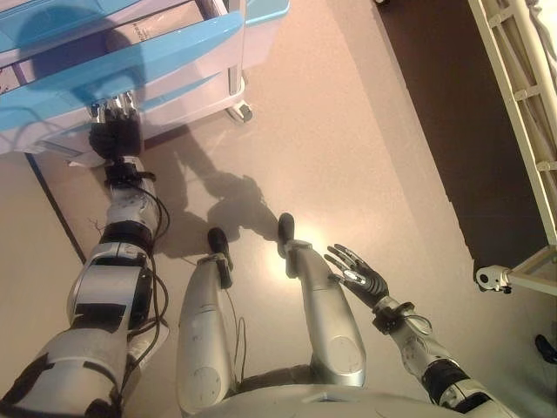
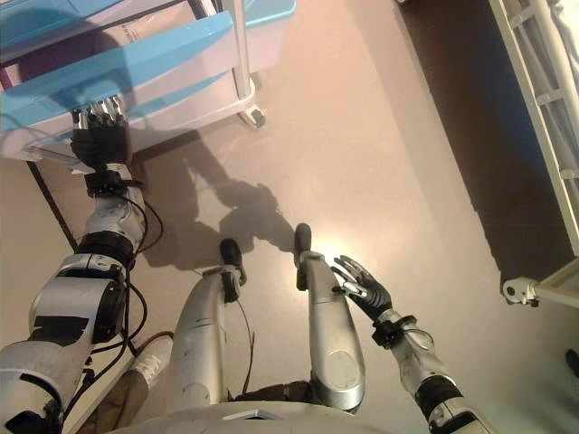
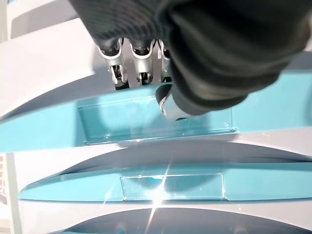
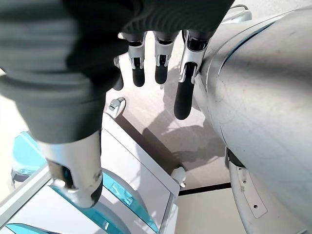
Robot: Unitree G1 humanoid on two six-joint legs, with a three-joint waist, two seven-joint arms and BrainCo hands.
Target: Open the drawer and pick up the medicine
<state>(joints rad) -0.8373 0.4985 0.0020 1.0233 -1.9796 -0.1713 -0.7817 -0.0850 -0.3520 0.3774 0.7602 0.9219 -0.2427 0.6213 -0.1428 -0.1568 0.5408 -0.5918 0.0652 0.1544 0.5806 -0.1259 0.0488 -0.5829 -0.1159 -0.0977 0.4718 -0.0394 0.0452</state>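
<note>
A white cabinet with light blue drawer fronts (image 1: 130,65) stands at the upper left. Its upper drawer is pulled out a little, and a pale thing (image 1: 135,35) lies in its shadowed inside; I cannot tell what it is. My left hand (image 1: 115,135) reaches up to that drawer front, fingers curled over its edge. In the left wrist view the fingers (image 3: 139,68) hook behind the blue front (image 3: 146,122). My right hand (image 1: 359,274) hangs low at the right with straight fingers, holding nothing.
A second blue drawer front (image 3: 170,187) sits shut below the first. The cabinet's castor (image 1: 242,111) stands on the floor. A pale bed frame (image 1: 522,104) runs along the right, with its castor (image 1: 492,277) close to my right hand.
</note>
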